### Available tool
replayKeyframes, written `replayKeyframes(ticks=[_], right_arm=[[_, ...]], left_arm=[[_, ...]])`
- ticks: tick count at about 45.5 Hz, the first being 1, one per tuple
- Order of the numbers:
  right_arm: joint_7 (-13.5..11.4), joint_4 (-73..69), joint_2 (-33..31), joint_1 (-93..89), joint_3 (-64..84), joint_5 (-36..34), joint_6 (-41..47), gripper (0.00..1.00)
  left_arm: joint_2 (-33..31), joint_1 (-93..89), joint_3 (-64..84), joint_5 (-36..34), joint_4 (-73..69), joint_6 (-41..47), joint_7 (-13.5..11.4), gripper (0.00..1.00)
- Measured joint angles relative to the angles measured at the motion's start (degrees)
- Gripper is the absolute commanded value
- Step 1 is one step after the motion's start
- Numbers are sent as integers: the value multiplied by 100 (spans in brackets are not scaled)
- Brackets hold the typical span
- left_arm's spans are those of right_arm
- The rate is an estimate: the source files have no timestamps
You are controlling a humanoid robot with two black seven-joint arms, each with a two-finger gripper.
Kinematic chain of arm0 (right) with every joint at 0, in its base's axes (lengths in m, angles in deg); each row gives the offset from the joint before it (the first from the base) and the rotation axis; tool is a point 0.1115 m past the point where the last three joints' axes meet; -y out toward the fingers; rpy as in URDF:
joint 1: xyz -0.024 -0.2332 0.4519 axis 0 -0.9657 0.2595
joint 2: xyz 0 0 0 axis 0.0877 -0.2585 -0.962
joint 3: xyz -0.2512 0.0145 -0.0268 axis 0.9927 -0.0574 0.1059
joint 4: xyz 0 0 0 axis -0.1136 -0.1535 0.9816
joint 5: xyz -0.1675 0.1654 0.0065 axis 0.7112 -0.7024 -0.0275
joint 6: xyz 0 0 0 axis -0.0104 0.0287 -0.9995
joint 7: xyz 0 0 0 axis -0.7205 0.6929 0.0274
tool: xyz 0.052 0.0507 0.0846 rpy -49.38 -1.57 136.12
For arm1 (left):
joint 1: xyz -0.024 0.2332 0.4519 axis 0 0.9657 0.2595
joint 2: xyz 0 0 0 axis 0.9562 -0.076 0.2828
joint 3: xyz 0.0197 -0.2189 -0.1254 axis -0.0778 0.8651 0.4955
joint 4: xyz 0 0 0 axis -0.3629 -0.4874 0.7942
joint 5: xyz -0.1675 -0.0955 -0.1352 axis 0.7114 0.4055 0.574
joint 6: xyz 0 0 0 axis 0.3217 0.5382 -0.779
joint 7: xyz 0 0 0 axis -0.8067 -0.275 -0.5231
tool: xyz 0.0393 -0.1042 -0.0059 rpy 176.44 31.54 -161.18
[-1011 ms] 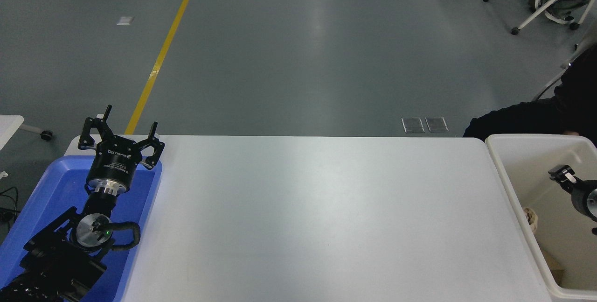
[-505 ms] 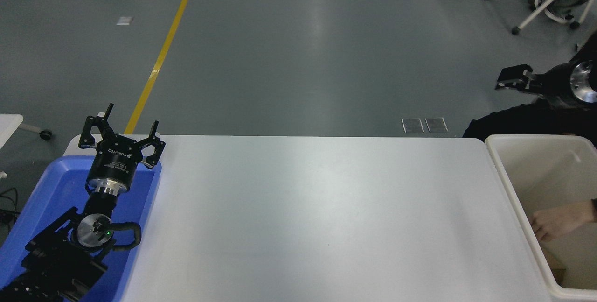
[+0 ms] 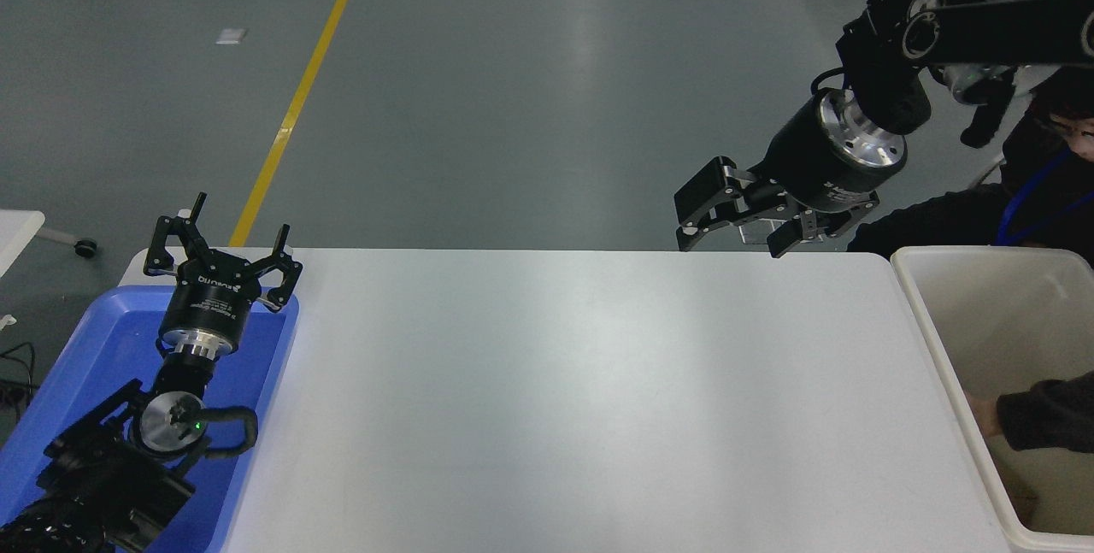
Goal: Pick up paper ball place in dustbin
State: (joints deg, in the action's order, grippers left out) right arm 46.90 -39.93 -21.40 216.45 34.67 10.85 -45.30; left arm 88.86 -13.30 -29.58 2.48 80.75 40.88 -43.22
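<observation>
Left arm parked at the lower left over the blue tray (image 3: pixel 102 339), its left tool (image 3: pixel 224 238) pointing away with fingers spread, empty. At the right edge, the off-white dustbin (image 3: pixel 940 339) stands beside the white worktop (image 3: pixel 581 399); a person's dark sleeve (image 3: pixel 1047 412) reaches into it from the right. The paper ball cannot be seen: whether it lies inside the bin is not shown. Farther off, the right arm stretches in from the upper right, its right tool (image 3: pixel 731 232) held above the worktop's far edge, fingers apart, gripping nothing. Half a second earlier this tool sat higher and nearer the right edge, and a bare hand showed in the bin.
</observation>
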Motion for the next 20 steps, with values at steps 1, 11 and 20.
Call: replayKeyframes(ticks=[1,11,20], right_arm=[[-16,-64,-10,65,5,-35,9,100],[-129,-568,-166,548,110,-288,75,100],[-158,-702,-237,674,226,-349,93,100]], left_arm=[[0,0,0,0,0,0,0,100],[0,0,2,0,1,1,-3,100],[0,0,3,0,1,2,-6,100]])
